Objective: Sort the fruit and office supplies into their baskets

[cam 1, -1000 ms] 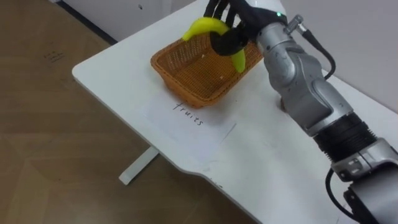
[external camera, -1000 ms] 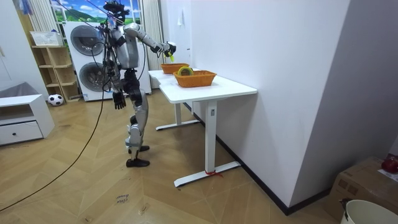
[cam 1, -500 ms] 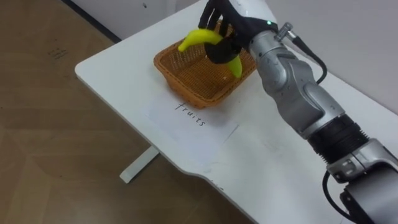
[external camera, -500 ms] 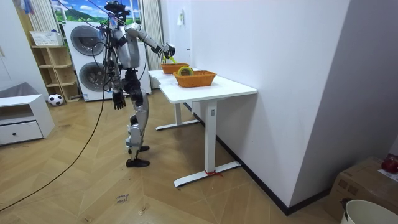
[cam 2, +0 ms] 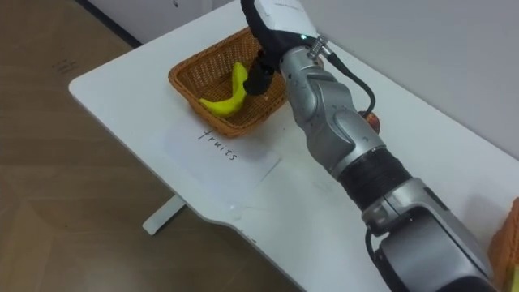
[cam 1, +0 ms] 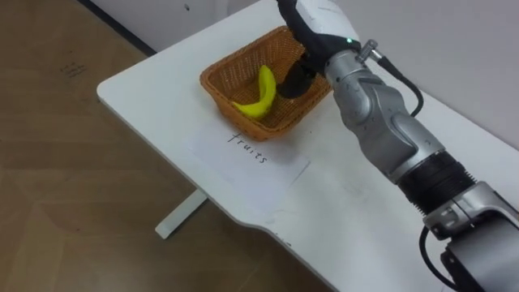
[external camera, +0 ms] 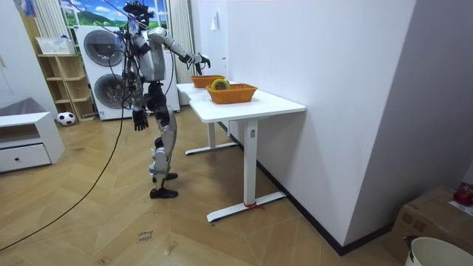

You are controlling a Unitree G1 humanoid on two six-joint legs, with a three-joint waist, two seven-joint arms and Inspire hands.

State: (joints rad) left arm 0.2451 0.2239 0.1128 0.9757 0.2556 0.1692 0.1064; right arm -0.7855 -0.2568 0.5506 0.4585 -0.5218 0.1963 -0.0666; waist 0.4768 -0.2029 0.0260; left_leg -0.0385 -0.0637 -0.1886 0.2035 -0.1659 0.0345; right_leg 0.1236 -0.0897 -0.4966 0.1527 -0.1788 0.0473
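The robot stands upright at the white table's [cam 1: 146,77] long side, with washing machines [external camera: 100,52] behind it. Its right arm is stretched out over the wicker basket [cam 1: 212,81]. The right hand [cam 1: 308,24] hangs over the basket's rim at about 2 o'clock. Its dark fingers [cam 1: 290,81] point forward and only its thumb hangs down inside, loosely spread and gripping nothing. The banana [cam 1: 258,96] lies free on the basket floor, and its upper end is just beside that thumb. A handwritten paper sheet [cam 1: 247,158] lies flat on the table at the basket's 5 o'clock. The left hand [external camera: 137,118] hangs at the robot's side, and it is open and empty. A second basket [external camera: 232,92] sits further along the table.
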